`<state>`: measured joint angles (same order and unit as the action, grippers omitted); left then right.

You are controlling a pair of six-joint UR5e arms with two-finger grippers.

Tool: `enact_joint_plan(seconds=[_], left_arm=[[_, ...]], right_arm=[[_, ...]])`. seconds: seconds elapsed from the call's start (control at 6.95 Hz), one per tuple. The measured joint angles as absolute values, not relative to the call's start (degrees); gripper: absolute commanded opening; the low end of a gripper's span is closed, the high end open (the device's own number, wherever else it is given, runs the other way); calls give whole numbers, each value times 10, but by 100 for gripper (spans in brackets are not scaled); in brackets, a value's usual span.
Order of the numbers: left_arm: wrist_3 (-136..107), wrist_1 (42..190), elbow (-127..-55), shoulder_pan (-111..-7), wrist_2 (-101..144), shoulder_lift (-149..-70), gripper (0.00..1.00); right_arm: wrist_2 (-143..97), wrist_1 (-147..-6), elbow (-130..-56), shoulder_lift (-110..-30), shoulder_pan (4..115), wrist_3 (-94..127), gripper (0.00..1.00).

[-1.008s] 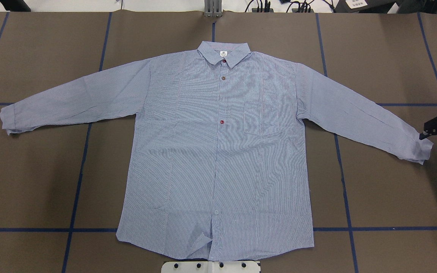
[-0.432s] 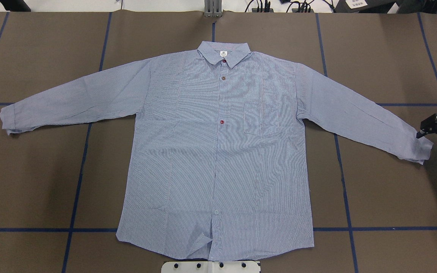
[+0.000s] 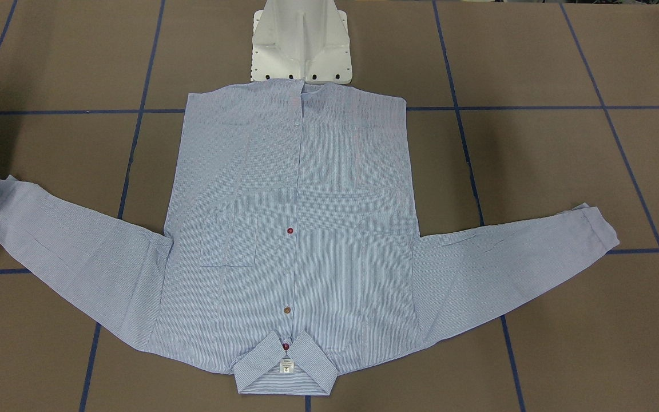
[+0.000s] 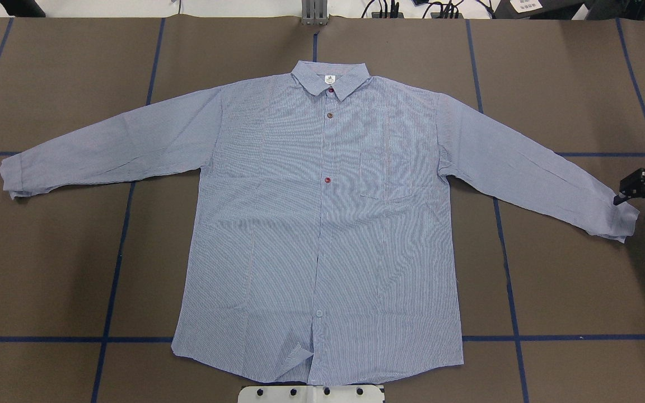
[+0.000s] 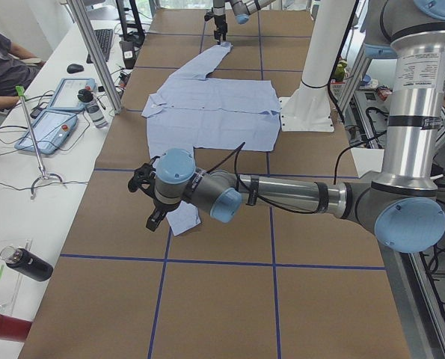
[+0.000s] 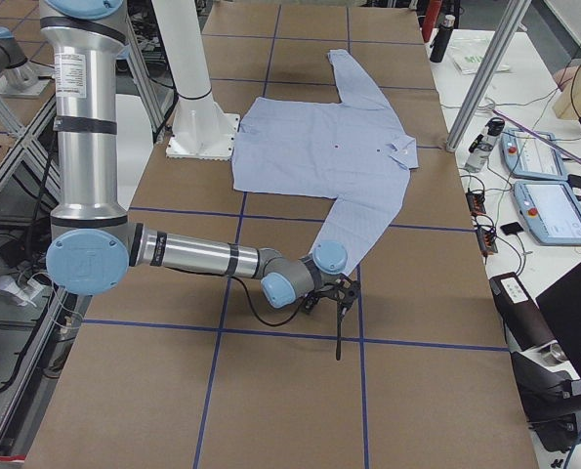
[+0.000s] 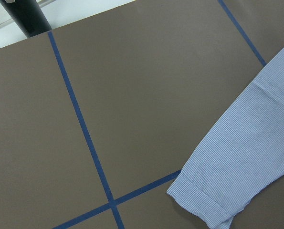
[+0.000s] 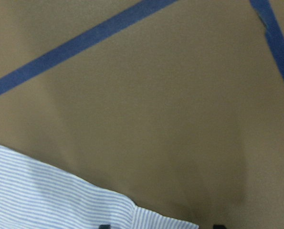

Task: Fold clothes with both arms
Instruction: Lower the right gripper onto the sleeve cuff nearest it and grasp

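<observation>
As it lies flat, blue striped shirt (image 4: 322, 235), right claw (image 4: 634, 206) wide at cuff (image 4: 620, 224), left claw (image 5: 143, 202) open.

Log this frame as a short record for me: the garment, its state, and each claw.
garment: light blue white-striped button-up shirt
state: flat, front up, unfolded, sleeves spread on brown blue-taped table
right claw: open, at right-hand cuff
left claw: near left-hand cuff; open

Finely striped cloth shirt (image 4: 322, 224) lies on matt paper (image 4: 48, 268).
</observation>
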<state>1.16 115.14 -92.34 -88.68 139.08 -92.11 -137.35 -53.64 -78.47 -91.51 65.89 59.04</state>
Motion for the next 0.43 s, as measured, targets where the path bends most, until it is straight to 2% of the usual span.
enact_joint_plan(seconds=[0.14,0.29,0.43], left_arm=[[12,1151,-923,-887,1391,-921,100],[12,1151,-923,-887,1391,-921,100],[12,1151,-923,-887,1391,-921,100]], right_arm=[[-1374,-536,-786,-916,657,591,43],[-1374,-536,-788,-917,655,592,6],[-1375,-536,-789,-918,654,592,0]])
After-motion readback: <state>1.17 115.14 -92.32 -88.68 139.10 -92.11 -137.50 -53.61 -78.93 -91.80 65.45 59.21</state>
